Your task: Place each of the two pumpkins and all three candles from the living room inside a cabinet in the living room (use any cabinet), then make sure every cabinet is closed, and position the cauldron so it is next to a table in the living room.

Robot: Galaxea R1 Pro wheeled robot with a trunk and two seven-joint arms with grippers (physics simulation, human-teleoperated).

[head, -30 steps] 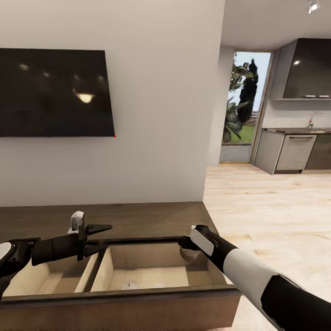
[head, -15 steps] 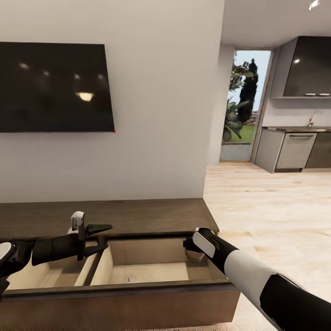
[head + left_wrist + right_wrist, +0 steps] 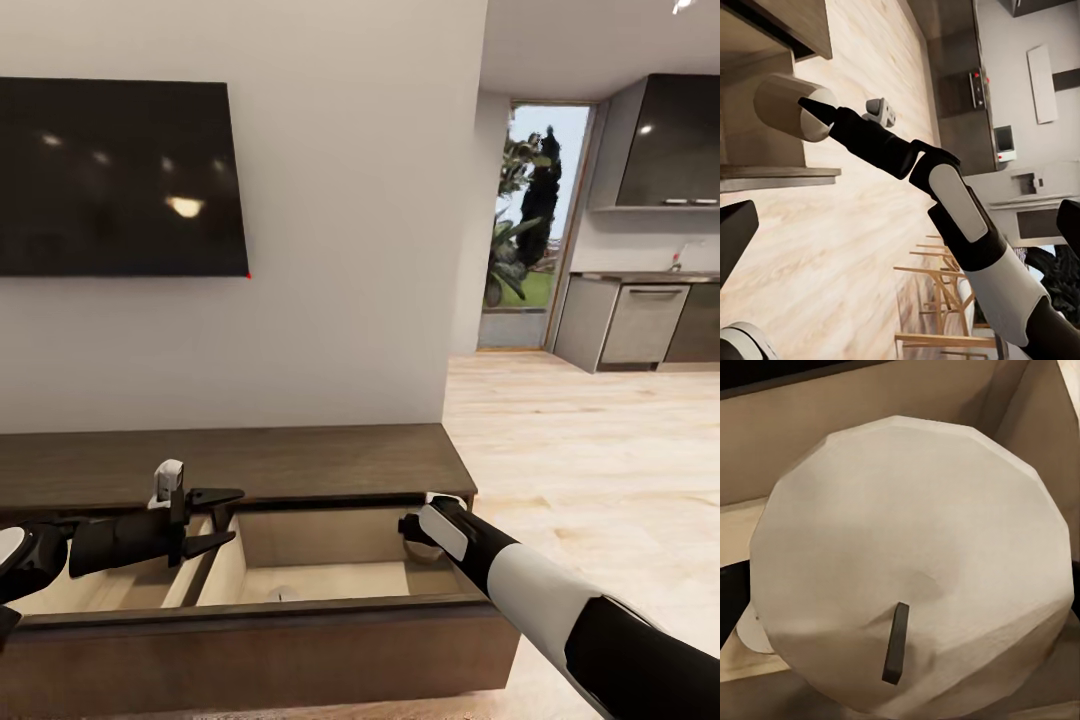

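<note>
The cabinet (image 3: 250,462) is the long dark brown unit under the TV, and its drawer (image 3: 260,640) stands pulled out, pale wood inside. My right gripper (image 3: 408,528) reaches into the drawer's right compartment, shut on an off-white candle (image 3: 915,570) whose dark wick (image 3: 896,652) faces the wrist camera. The left wrist view shows that candle (image 3: 784,105) pinched at the end of the right arm. Another candle (image 3: 283,594) lies low in the same compartment, mostly hidden by the drawer front. My left gripper (image 3: 225,520) hovers open over the drawer's divider, holding nothing. Pumpkins and cauldron are out of view.
A black TV (image 3: 115,180) hangs on the white wall above the cabinet. Light wooden floor (image 3: 580,450) opens to the right toward a grey kitchen (image 3: 640,320) and a glass door (image 3: 530,220). Wooden chairs (image 3: 937,300) appear in the left wrist view.
The camera has sunk with both arms, so wall and cabinet ride higher in the picture. The right gripper and its candle now sit deeper in the drawer, behind its front.
</note>
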